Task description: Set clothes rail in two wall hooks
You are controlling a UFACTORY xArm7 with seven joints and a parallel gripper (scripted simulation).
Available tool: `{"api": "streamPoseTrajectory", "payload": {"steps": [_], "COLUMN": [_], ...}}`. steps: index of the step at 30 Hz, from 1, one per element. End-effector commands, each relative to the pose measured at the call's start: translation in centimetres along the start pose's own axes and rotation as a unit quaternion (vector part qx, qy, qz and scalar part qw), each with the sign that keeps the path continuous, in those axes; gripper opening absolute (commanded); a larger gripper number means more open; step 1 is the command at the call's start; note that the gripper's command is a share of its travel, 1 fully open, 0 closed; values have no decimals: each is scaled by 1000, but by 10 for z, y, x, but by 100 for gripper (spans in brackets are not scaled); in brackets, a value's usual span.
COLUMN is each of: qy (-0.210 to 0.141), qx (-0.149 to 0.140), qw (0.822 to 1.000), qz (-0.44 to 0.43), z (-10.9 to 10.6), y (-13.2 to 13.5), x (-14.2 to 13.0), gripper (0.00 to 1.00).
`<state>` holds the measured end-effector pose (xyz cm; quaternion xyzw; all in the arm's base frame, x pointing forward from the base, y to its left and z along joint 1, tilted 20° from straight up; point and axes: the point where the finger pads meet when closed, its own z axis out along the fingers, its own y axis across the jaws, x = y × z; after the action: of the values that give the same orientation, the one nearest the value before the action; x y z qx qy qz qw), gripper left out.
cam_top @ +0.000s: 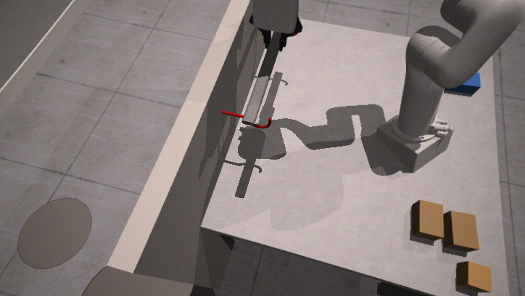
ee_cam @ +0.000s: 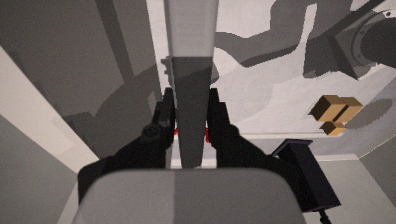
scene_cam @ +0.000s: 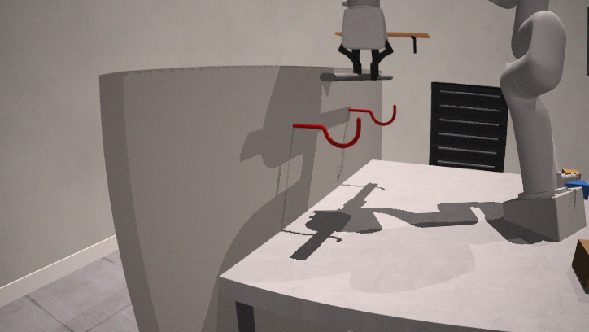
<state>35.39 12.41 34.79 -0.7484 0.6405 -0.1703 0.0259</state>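
My gripper (scene_cam: 364,75) is shut on the grey clothes rail (scene_cam: 355,76) and holds it level, high above the two red wall hooks. The near hook (scene_cam: 335,132) and the far hook (scene_cam: 377,114) stick out from the grey wall panel (scene_cam: 230,164). In the top view the rail (cam_top: 261,91) runs along the wall, with its near end over the near hook (cam_top: 257,122); the far hook is hidden under my gripper (cam_top: 274,40). In the wrist view the rail (ee_cam: 191,100) passes between my black fingers, with bits of red hook below.
Three brown boxes (cam_top: 449,231) lie at the table's near right corner. A blue block (cam_top: 468,86) sits behind the arm's base (cam_top: 415,145). A black slatted cabinet (scene_cam: 468,125) and a wooden shelf (scene_cam: 406,36) stand at the back wall.
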Motion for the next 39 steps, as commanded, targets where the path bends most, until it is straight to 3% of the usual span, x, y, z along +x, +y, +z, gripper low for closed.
{"api": "streamPoseTrajectory", "payload": {"steps": [1,39], "qy": [-1,-1], "qx": [2,2], "qw": [1000,1000], "qz": [0,0], "z": [2,55], "y": [-1,-1], "x": [0,0], "gripper": [0,0]}}
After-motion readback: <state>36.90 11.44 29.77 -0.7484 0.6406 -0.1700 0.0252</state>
